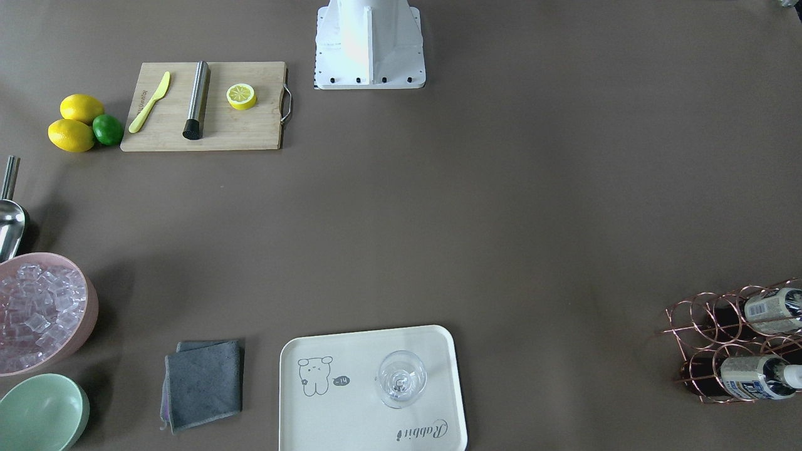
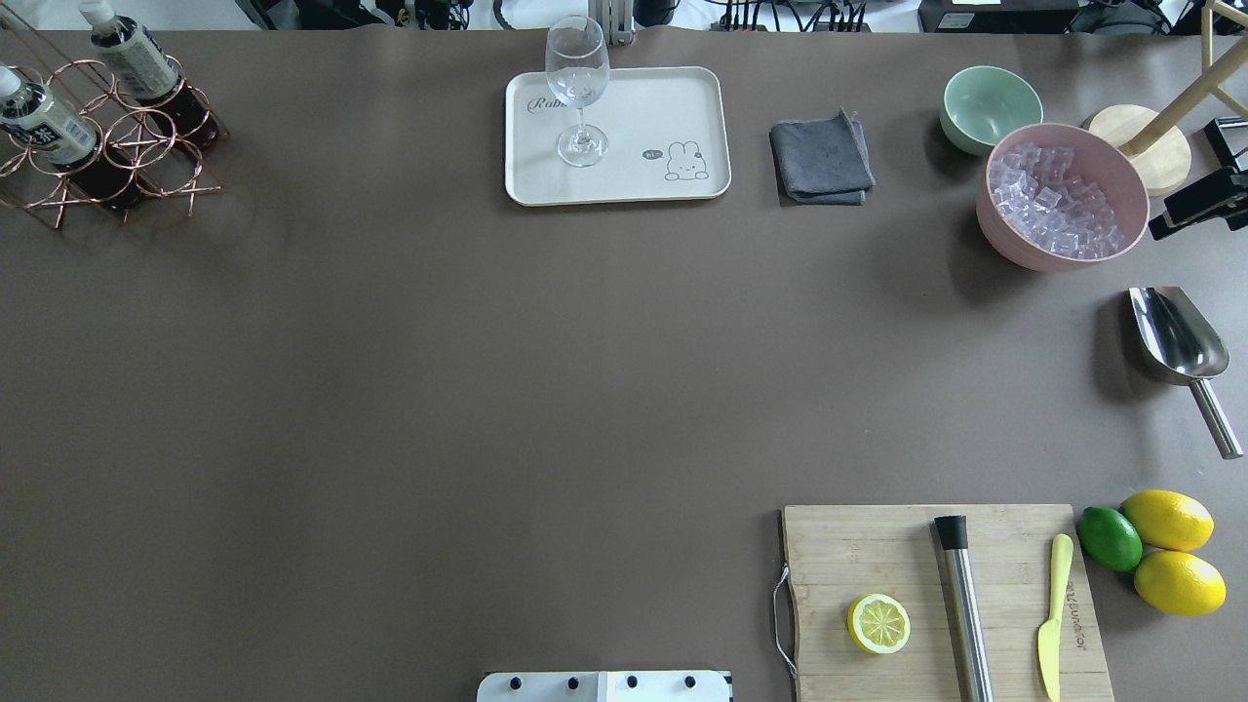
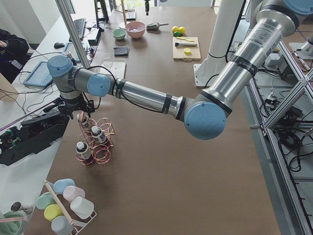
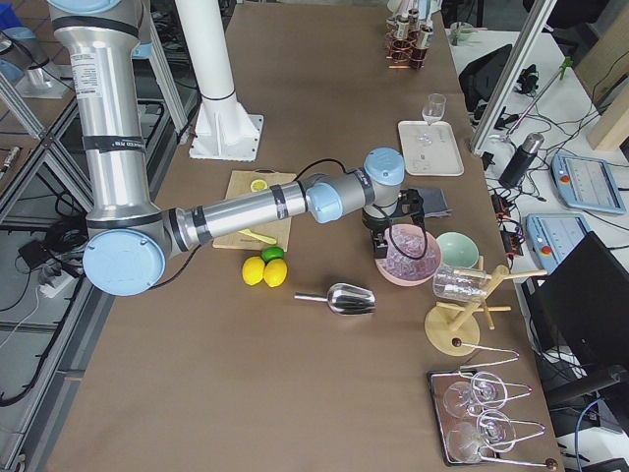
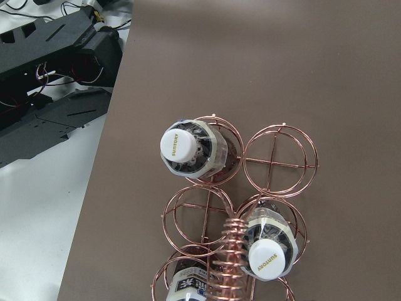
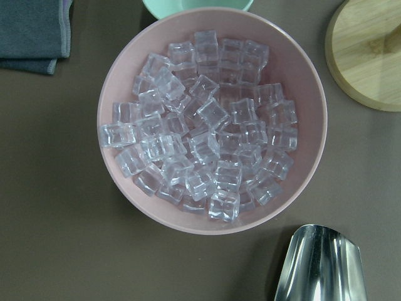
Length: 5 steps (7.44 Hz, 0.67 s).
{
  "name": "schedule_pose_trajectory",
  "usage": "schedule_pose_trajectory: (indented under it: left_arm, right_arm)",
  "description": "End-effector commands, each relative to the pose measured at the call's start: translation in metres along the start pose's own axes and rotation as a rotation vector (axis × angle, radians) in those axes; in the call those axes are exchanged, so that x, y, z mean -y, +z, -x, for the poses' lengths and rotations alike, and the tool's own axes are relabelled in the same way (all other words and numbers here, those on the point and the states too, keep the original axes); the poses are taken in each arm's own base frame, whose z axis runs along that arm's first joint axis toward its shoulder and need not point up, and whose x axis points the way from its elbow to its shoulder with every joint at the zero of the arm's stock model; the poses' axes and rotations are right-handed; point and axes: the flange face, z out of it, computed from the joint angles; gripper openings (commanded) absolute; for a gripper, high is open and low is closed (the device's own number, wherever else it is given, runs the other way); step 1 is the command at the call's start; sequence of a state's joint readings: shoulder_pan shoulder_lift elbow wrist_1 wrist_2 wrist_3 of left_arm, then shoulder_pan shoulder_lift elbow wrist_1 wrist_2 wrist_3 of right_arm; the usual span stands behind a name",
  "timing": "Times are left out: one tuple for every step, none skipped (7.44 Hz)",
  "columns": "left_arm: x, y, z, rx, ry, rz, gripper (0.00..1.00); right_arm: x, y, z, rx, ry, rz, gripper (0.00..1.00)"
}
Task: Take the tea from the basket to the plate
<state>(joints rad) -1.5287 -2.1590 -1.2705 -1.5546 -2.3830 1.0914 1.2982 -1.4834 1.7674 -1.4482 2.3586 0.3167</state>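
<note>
Three tea bottles stand in the copper wire basket [image 5: 279, 163] at the table's far left corner. In the left wrist view they show from above: one [image 5: 188, 147] in a back ring, one [image 5: 266, 254] beside the coiled handle, one [image 5: 188, 288] at the bottom edge. My left gripper [image 3: 79, 108] hovers just above the basket [image 3: 105, 154]; it is open. The cream plate [image 2: 634, 185] lies at the far middle with a clear glass [image 2: 578, 88] on it. My right gripper [image 4: 381, 241] hangs over the ice bowl; it is open.
A pink bowl [image 2: 1004, 234] of ice cubes, a mint bowl [image 2: 990, 102], a grey cloth [image 2: 821, 156] and a metal scoop [image 2: 1175, 336] sit to the right of the plate. A wooden cutting board [image 2: 858, 546] with a lemon half, muddler and knife lies near right.
</note>
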Motion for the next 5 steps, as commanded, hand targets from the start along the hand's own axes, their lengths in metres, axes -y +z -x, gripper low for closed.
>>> schedule_pose_trajectory:
  left_arm:
    - [0.000, 0.011, -0.002, -0.017, -0.003, 0.005, 0.68]
    - [0.001, 0.013, -0.002, -0.021, -0.002, 0.006, 0.67]
    - [0.002, 0.014, -0.003, -0.020, 0.000, 0.007, 0.36]
    - [0.003, 0.011, -0.002, -0.017, 0.000, 0.007, 0.02]
    - [0.004, 0.005, -0.001, -0.008, 0.001, 0.002, 0.00]
  right_arm:
    - [0.002, 0.007, 0.016, 0.028, -0.027, 0.016, 1.00]
    - [0.001, 0.007, 0.018, 0.027, -0.031, 0.016, 1.00]
    - [0.001, 0.007, 0.018, 0.027, -0.031, 0.016, 1.00]
    - [0.002, 0.009, 0.022, 0.029, -0.037, 0.018, 1.00]
    - [0.000, 0.012, 0.031, 0.033, -0.054, 0.023, 1.00]
